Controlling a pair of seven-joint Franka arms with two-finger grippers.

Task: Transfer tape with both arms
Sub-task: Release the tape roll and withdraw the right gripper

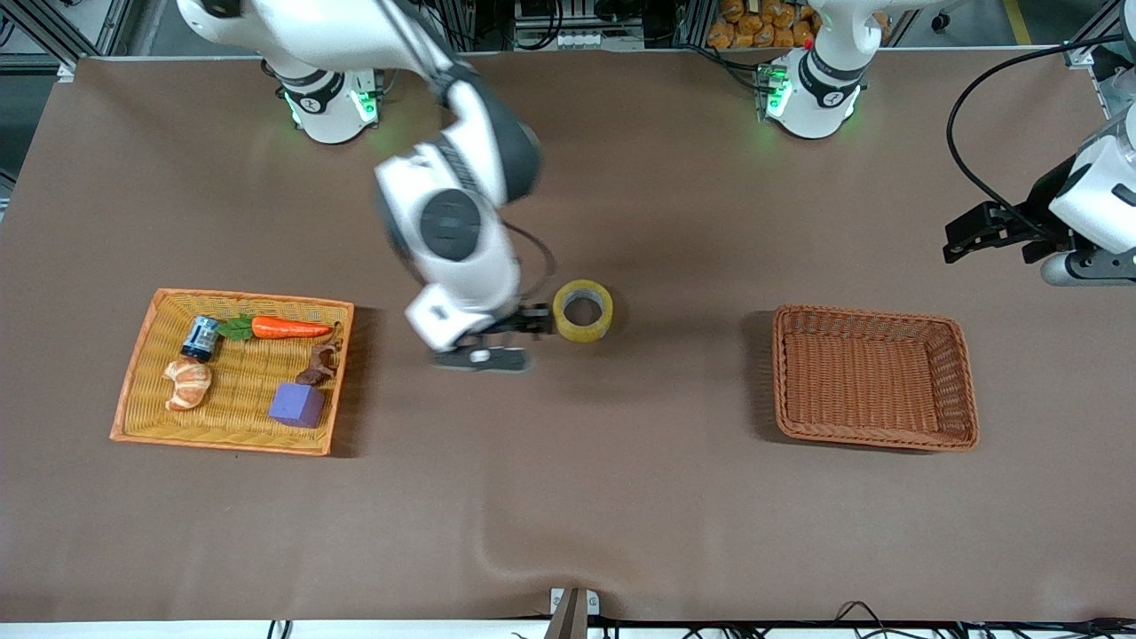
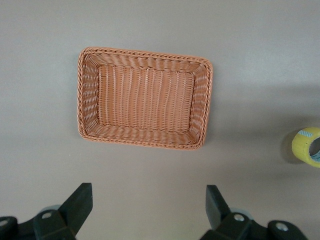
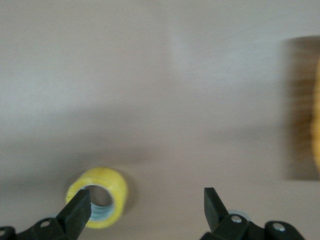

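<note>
In the front view one roll of tape lies flat on the brown table near the frame's middle, between two baskets: an orange tray basket at mid-left holding five items, namely a carrot, a croissant toy, a purple block, a small can and a dark brown piece, and one bare woven basket at mid-right. The right arm bends down from the upper left, its right gripper just beside the tape, holding nothing. The left gripper waits raised at the right edge. In the left wrist view its fingers stand wide apart, empty, with the woven basket at centre and the tape at the right edge. In the right wrist view the spread fingers hover over the tape at lower left, not gripping it.
</note>
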